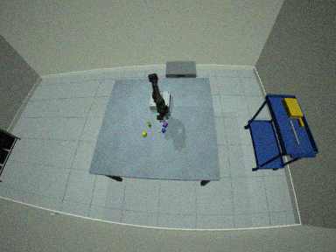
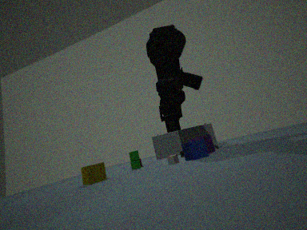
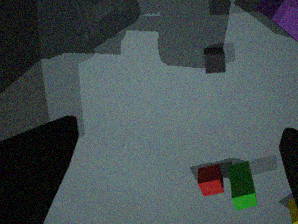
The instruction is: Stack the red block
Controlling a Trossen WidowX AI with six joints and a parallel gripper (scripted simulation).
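Lying on the grey counter (image 1: 131, 149) near its centre: red block (image 3: 210, 180), just apart from the green tower (image 3: 242, 187) beside it. Hand (image 1: 163, 116) spread, pinching nothing, raised apart from both, toward the far edge. Purple block (image 3: 285, 3), yellow block (image 1: 143, 134) nearby. Tiled floor; blue cart (image 1: 284, 131) beyond the right edge.
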